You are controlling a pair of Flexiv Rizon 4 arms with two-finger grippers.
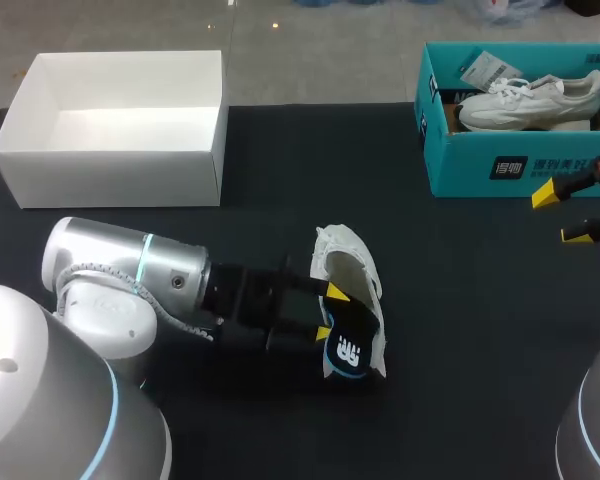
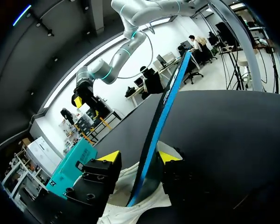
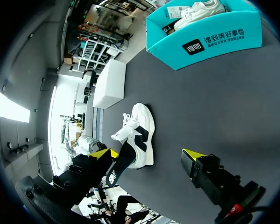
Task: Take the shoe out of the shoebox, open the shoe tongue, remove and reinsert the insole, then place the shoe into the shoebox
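Observation:
A white shoe (image 1: 348, 262) lies on the black table (image 1: 460, 330), near the middle. A black insole with a blue edge (image 1: 351, 342) sticks out of its heel end. My left gripper (image 1: 330, 312) comes in from the left with its yellow tips on either side of the insole. In the left wrist view the insole (image 2: 154, 135) stands on edge between the fingers of the left gripper (image 2: 139, 157), close against one finger and clear of the other, so the gripper is open. My right gripper (image 1: 562, 214) hangs open by the teal shoebox (image 1: 510, 165), holding nothing.
A second white shoe (image 1: 530, 100) lies in the teal shoebox at the back right. An open white box (image 1: 110, 150) stands at the back left. Bare black table lies between the shoe and my right gripper (image 3: 147, 156).

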